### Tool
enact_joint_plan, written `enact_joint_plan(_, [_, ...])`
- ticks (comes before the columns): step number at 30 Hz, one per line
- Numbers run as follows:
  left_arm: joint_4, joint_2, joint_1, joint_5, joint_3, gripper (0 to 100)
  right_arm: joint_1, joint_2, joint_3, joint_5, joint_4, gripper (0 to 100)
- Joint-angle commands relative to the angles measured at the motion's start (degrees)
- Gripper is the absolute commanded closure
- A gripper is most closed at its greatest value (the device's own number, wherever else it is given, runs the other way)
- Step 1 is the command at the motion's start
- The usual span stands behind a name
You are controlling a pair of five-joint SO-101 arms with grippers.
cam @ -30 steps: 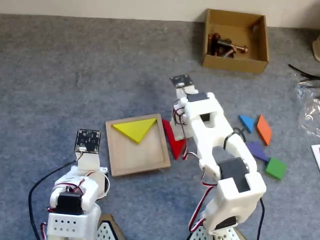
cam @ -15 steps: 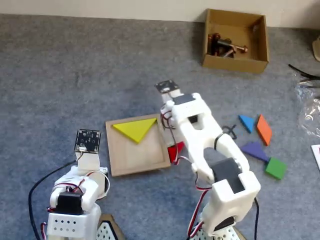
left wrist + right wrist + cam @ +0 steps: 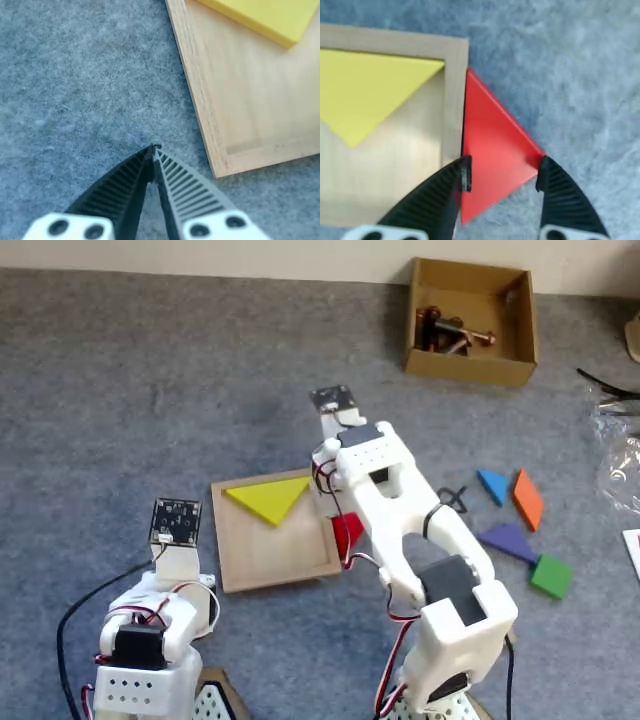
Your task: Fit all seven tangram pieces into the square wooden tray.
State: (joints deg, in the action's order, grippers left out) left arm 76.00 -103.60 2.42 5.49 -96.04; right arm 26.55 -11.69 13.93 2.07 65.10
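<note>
- One piece, the yellow triangle (image 3: 270,498), lies inside the wooden tray (image 3: 275,552). Its long side runs along the tray's far wall and its tip points toward the tray's middle.
- The tray sits flat on the grey carpet (image 3: 150,390), just to the right of the left arm (image 3: 160,625).
- The red triangle (image 3: 492,145) is outside the tray, with one straight side right against the outer face of the tray's right wall.
- The right claw (image 3: 502,172) pinches the red triangle. One finger is at the side next to the tray wall and the other is at the triangle's outer corner.
- The left claw (image 3: 154,149) is pressed together with nothing in it. It is over bare carpet, just beside the tray's near left corner.
- Four more pieces lie together toward the carpet's right edge, well apart from the tray: a blue triangle (image 3: 491,485), an orange slanted piece (image 3: 528,498), a purple triangle (image 3: 512,540) and a green square (image 3: 551,576).
- A cardboard box (image 3: 465,368) stands at the carpet's far right.
</note>
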Motion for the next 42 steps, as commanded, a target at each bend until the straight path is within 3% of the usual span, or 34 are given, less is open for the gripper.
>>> enact_joint_plan(1, [-0.09, -0.4, -0.84, 0.44, -1.1, 99, 0.57, 2.95, -0.75, 0.35, -1.27, 78.2])
enact_joint_plan(17, [-0.09, -0.4, -0.84, 0.44, -1.1, 99, -0.66, 2.77, 3.47, 1.05, -6.11, 77.9])
enact_joint_plan(23, [-0.09, -0.4, -0.84, 0.44, -1.1, 99, 0.13, 2.95, 3.56, 2.73, -6.02, 68.6])
enact_joint_plan(28, [-0.09, -0.4, -0.84, 0.44, -1.1, 99, 3.38, 2.51, 3.91, 2.81, -6.46, 68.6])
enact_joint_plan(34, [-0.09, -0.4, -0.84, 0.44, -1.1, 99, 2.95, 2.59, 9.36, 5.27, -12.44, 68.7])
enact_joint_plan(42, [-0.09, -0.4, -0.84, 0.44, -1.1, 99, 2.42, 2.51, 10.77, 5.19, -12.88, 68.7])
